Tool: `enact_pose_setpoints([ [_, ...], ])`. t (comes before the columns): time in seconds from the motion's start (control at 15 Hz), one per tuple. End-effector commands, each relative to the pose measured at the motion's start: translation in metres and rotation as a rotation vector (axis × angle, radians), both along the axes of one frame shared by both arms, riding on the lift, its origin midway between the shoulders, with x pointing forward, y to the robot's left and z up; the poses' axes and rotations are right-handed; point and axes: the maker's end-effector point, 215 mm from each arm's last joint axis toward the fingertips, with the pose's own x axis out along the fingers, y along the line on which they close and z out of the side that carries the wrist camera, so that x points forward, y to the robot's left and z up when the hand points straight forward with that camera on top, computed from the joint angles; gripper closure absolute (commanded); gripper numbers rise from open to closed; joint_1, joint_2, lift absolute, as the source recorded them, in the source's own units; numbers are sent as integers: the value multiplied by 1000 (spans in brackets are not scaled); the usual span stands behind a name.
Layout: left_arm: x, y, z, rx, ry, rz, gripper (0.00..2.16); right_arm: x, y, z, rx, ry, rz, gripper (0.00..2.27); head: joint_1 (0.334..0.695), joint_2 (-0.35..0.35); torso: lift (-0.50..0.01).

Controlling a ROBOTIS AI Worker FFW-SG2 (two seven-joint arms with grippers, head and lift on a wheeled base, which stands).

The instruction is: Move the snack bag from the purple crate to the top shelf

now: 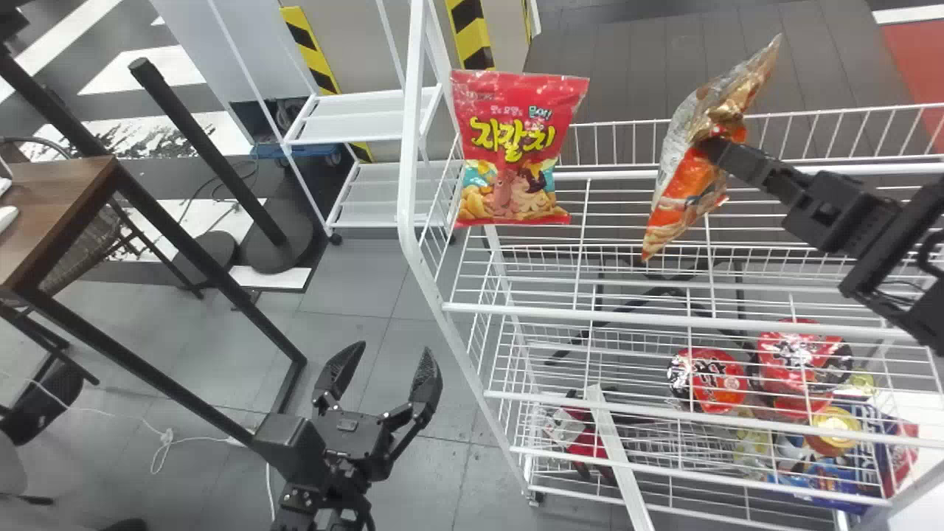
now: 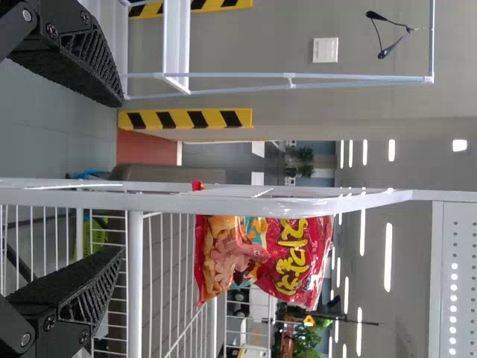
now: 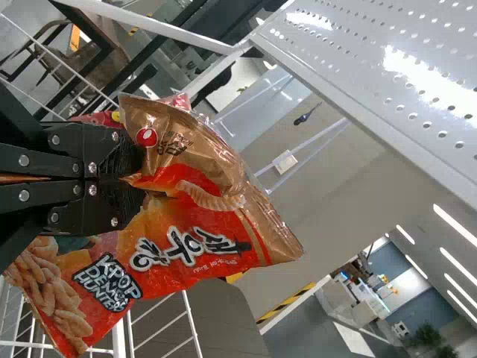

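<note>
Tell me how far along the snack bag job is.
The pickup looks done: the right end effector grips the orange bag. In hand: placing, with the bag held up at the wire shelf, where a red bag stands. Left: setting it down and letting go.

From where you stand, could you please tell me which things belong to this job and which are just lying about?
For the job: snack bag, held; right gripper; white rack.

Just about: red bag on the rack; red packs lower down; black post; wooden table.
</note>
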Motion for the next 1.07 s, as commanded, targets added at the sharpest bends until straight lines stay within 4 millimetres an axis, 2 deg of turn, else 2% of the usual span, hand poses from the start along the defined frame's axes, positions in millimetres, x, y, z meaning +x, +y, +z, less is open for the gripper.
enact_pose_setpoints([
  [0.0,-3,3,2,4,-10,5,134,11,11,-4,3,-19,-5,2064,695,298,10],
  [0.13,-4,4,5,4,-19,8,134,21,14,-6,11,-36,-17,2027,695,307,10],
  [0.27,-5,6,6,5,-21,11,134,28,18,-17,21,-16,-15,2020,695,313,0],
  [0.47,-5,6,7,6,-26,14,134,30,24,-24,46,-3,-9,2020,695,315,0],
  [0.6,-5,7,6,5,-26,15,134,30,27,-21,74,-2,6,1997,695,322,0],
  [0.67,-5,7,6,5,-26,15,134,30,29,-22,76,0,14,1868,695,324,0],
  [0.73,-6,8,7,6,-28,15,134,29,32,-20,86,-5,38,1588,695,326,0],
  [0.87,-6,8,7,7,-30,16,134,31,33,-19,83,-3,45,1190,695,331,0],
  [0.93,-5,8,8,7,-31,16,134,32,33,-21,84,1,43,782,695,334,0],
  [1.0,-6,9,7,7,-31,17,134,34,31,-23,79,8,32,475,695,335,0],
])
